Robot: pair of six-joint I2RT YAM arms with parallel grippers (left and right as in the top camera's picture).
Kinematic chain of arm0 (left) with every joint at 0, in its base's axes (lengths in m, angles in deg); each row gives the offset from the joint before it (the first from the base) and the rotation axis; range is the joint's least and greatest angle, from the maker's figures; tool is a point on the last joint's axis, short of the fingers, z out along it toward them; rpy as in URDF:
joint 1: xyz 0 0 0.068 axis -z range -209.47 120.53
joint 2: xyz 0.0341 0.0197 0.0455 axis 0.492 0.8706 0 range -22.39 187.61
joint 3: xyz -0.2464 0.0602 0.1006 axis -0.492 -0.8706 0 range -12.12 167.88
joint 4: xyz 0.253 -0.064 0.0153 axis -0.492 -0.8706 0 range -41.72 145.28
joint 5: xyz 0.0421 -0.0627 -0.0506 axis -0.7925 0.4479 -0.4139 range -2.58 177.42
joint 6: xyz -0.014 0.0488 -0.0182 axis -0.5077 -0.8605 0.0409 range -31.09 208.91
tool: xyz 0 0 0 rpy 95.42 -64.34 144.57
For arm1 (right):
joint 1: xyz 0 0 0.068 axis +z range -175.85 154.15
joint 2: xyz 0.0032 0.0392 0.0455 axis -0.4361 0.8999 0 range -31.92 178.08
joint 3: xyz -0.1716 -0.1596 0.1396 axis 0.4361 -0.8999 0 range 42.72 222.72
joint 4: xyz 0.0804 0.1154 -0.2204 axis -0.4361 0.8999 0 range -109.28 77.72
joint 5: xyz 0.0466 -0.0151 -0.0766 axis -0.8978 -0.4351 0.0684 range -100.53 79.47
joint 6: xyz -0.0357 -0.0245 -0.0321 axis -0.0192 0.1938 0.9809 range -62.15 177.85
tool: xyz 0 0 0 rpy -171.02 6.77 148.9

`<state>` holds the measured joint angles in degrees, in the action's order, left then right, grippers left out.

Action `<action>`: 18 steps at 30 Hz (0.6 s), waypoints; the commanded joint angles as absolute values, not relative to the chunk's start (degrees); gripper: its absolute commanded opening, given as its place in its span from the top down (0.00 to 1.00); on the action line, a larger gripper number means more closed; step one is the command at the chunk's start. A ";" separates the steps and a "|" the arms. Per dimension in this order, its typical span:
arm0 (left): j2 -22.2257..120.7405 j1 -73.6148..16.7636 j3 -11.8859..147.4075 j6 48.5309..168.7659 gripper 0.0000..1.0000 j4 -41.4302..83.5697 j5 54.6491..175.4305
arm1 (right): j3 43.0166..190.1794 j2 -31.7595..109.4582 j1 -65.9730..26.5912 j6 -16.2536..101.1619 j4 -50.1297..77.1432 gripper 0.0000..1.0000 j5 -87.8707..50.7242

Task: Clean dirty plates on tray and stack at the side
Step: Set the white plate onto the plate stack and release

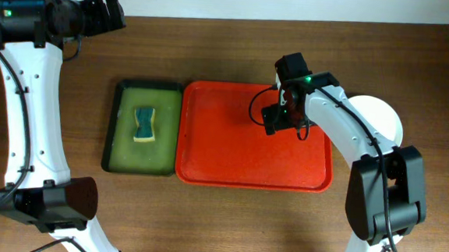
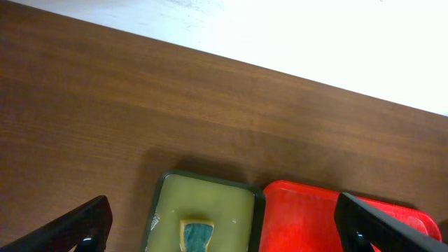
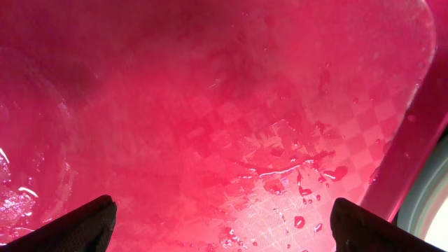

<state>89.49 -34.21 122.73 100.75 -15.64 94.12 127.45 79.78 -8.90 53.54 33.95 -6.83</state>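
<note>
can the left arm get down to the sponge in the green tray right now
Probably yes. The sponge lies uncovered in the green tray, nothing over it, and the left end effector is open and empty. It sits well in from the table edge, so it needs only a short reach.

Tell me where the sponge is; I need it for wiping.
In the overhead view, the blue-and-yellow sponge lies in the small dark green tray, immediately left of the large red plastic tray.

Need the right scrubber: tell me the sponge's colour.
The sponge is teal on top with a yellow layer beneath, clearest in the overhead view.
</note>
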 commanded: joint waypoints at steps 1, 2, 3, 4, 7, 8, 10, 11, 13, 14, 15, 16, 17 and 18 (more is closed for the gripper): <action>89.77 -34.14 122.73 101.29 0.01 -15.53 94.52 | 127.36 79.45 -8.62 53.60 33.78 0.01 -5.56; 89.77 -34.21 122.73 101.29 0.01 -15.53 94.54 | 127.36 79.45 -8.62 53.60 33.78 0.01 -5.56; 89.77 -34.14 122.73 101.29 0.01 -15.53 94.52 | 127.36 79.45 -8.62 53.60 33.78 0.01 -5.56; 89.77 -34.14 122.73 101.29 0.01 -15.53 94.54 | 127.36 79.45 -8.62 53.60 33.78 0.01 -5.56; 89.77 -34.14 122.73 101.29 0.01 -15.53 94.54 | 127.36 79.45 -8.62 53.60 33.78 0.01 -5.56; 89.77 -34.14 122.73 101.29 0.00 -15.53 94.54 | 127.36 79.45 -8.62 53.60 33.76 0.01 -5.56; 89.77 -34.21 122.73 101.29 0.01 -15.53 94.54 | 127.36 79.25 -8.58 53.58 33.78 0.01 -5.56; 89.77 -34.18 122.73 101.29 0.00 -15.53 94.54 | 127.36 78.95 -8.60 53.60 33.78 0.01 -5.56; 89.77 -34.14 122.73 101.29 0.01 -15.53 94.54 | 127.36 77.07 -8.60 53.60 33.78 0.01 -5.54; 89.79 -34.14 122.73 101.29 0.01 -15.53 94.54 | 127.36 75.01 -8.60 53.60 33.78 0.01 -5.56; 89.77 -34.14 122.73 101.29 0.01 -15.53 94.54 | 127.36 71.89 -8.60 53.60 33.78 0.01 -5.56; 89.77 -34.14 122.73 101.29 0.01 -15.53 94.54 | 127.36 68.67 -8.60 53.60 33.78 0.01 -5.56; 89.77 -34.14 122.73 101.29 0.01 -15.53 94.54 | 127.36 63.89 -8.60 53.60 33.78 0.01 -5.56; 89.77 -34.14 122.71 101.29 0.01 -15.53 94.54 | 127.36 59.62 -8.60 53.60 33.78 0.01 -5.54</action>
